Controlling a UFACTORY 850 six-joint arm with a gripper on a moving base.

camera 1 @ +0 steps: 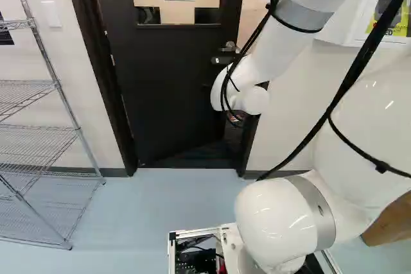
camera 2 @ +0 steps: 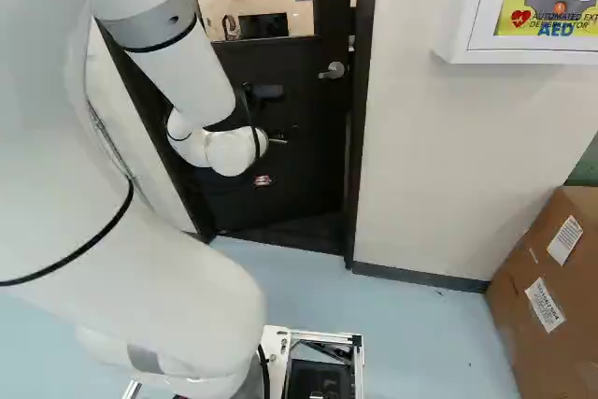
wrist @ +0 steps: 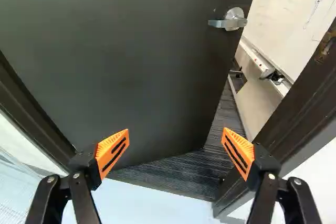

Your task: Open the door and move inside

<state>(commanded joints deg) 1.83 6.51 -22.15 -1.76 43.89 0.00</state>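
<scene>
The door [wrist: 131,72] is ajar ahead of the pincer [camera 2: 263,180], whose fingers are spread apart. Its free edge, where the handle [wrist: 231,20] is fitted, is set back from the frame [wrist: 296,111]; between them, dark floor [wrist: 197,171] is exposed. The rack [camera 1: 54,81] is placed beside the doorway, apart from the frame.

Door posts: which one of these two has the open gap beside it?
The post nearer the handle; the door stands off it but meets the other post.
</scene>
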